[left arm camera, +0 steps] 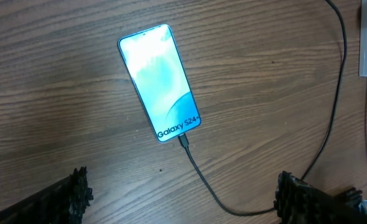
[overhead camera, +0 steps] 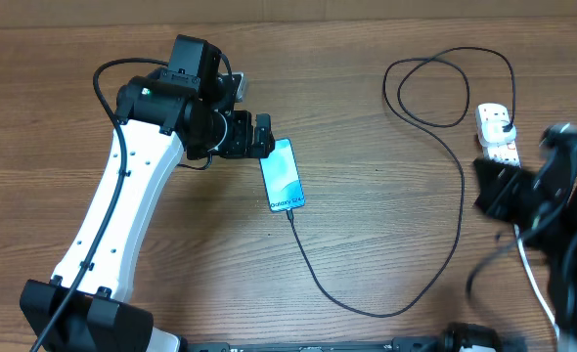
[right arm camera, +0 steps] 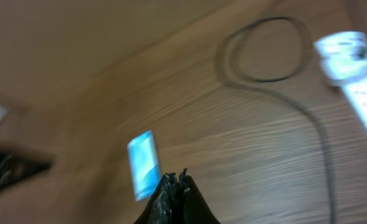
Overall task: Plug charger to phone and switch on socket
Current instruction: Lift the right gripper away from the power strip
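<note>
The phone (overhead camera: 284,176) lies flat on the wooden table, its blue-cyan screen up; it also shows in the left wrist view (left arm camera: 159,82) and, blurred, in the right wrist view (right arm camera: 143,163). The charger cable (overhead camera: 459,210) has its connector tip in the phone's lower end (left arm camera: 184,140). It loops across the table to a white plug in the socket (overhead camera: 499,134), a white power strip at the right edge (right arm camera: 357,68). My left gripper (left arm camera: 180,198) is open and empty, just left of the phone's top end. My right gripper (right arm camera: 176,182) is shut and empty, near the socket.
The socket's thick white cord (overhead camera: 535,284) runs toward the front right under the right arm. The cable's coil (overhead camera: 445,88) lies at the back right. The left arm's white link (overhead camera: 122,215) crosses the left side of the table.
</note>
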### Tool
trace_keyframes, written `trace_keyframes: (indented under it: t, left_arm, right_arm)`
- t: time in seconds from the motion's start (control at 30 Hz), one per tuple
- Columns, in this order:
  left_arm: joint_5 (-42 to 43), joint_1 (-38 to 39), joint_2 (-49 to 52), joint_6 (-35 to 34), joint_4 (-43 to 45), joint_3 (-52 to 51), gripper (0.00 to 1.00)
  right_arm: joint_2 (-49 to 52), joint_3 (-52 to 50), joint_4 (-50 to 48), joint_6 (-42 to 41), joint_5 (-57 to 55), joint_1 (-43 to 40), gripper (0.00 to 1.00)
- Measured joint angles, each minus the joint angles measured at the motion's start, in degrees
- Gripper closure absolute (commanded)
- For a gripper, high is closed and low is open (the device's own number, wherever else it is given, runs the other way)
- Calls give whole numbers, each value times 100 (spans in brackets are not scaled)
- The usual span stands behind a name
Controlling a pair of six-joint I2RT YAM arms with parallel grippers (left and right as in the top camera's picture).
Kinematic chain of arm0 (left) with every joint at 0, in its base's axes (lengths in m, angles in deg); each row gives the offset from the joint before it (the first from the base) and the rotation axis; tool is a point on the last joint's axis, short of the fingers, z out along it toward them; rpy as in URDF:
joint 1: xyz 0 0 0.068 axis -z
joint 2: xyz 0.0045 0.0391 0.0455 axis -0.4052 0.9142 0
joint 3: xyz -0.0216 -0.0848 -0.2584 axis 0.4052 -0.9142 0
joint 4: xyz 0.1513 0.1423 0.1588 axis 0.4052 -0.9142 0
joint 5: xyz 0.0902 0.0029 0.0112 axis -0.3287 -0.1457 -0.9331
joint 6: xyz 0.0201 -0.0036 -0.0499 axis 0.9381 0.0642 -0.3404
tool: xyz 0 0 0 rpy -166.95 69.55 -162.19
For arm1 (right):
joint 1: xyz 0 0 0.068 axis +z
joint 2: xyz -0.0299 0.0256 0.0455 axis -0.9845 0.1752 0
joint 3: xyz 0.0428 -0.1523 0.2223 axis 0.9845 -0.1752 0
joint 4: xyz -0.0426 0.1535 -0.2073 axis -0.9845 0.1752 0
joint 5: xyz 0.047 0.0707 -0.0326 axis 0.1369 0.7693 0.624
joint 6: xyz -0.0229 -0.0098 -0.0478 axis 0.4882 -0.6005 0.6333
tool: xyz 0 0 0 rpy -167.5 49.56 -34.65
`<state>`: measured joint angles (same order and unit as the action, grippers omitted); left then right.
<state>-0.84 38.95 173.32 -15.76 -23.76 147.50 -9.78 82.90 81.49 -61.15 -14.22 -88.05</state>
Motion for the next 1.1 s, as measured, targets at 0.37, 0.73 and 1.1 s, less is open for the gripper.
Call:
trace_keyframes:
  t: [0.37, 0.73, 1.1]
  left_arm:
    - [0, 4, 0, -131, -420, 0, 0]
    - [-804, 649, -380, -133, -490, -245, 0]
    - [-1917, 2087, -3340, -133, 841, -2109, 0]
  right_arm:
    - [-1167, 2, 1141, 210, 146, 931, 0]
    - [-1156, 2, 1711, 210, 129, 931, 0]
    - [-1156, 2, 1718, 225, 129, 931, 0]
